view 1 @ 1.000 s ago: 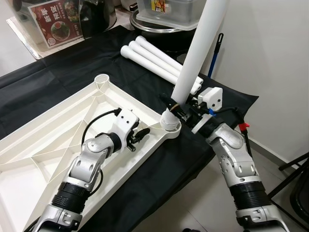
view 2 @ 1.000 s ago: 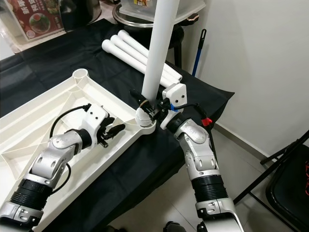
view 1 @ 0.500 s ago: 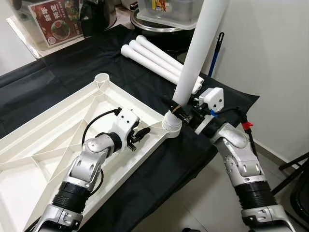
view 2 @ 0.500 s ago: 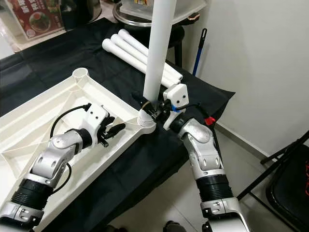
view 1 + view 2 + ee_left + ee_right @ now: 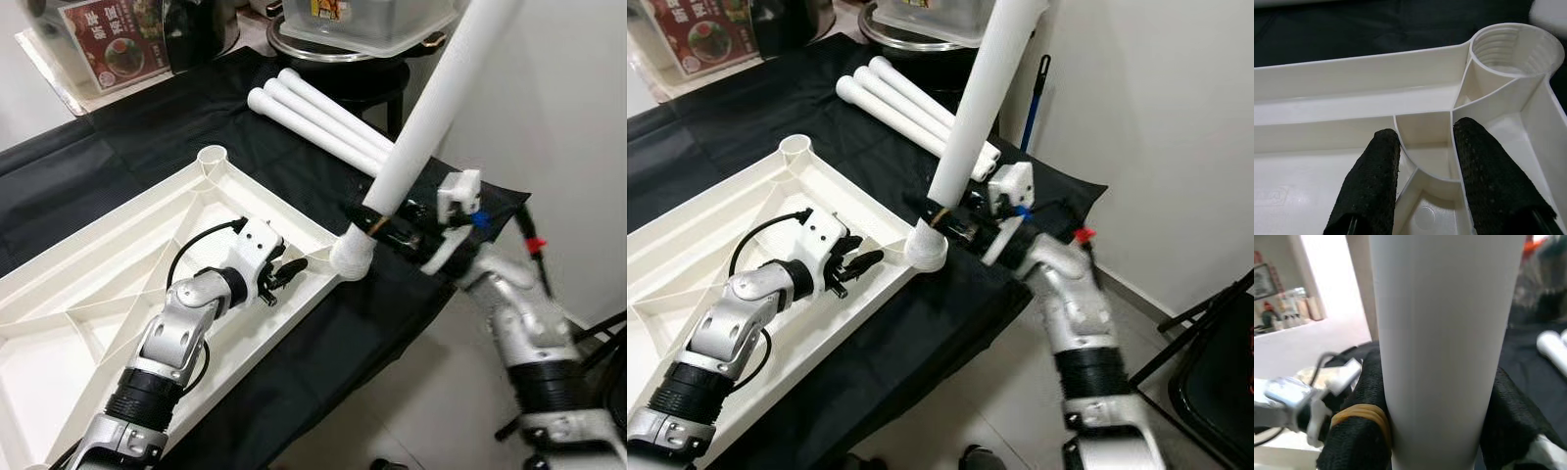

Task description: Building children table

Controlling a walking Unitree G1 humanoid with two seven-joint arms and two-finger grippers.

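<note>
An upside-down white table top (image 5: pixel 88 294) lies on a black cloth. My left gripper (image 5: pixel 290 268) reaches into it near the corner, fingers (image 5: pixel 1371 181) open astride the inner ribs. Just past them is the threaded corner socket (image 5: pixel 1515 49), which stands hollow. My right gripper (image 5: pixel 380 223) is shut on the lower end of a long white leg (image 5: pixel 431 108). The leg leans steeply to the right, its foot just above and beside the socket (image 5: pixel 353 257). Both black pads (image 5: pixel 1359 431) press against the tube.
Three spare white legs (image 5: pixel 323 122) lie side by side on the cloth behind the table top. A pot with a clear box (image 5: pixel 353 24) stands at the back. A blue-handled mop (image 5: pixel 1034 98) leans on the wall. The cloth-covered surface ends just right of the socket.
My right arm has swung out to the right, tipping the leg from near upright to a strong lean, with its foot still close to the socket. The left gripper has stayed put.
</note>
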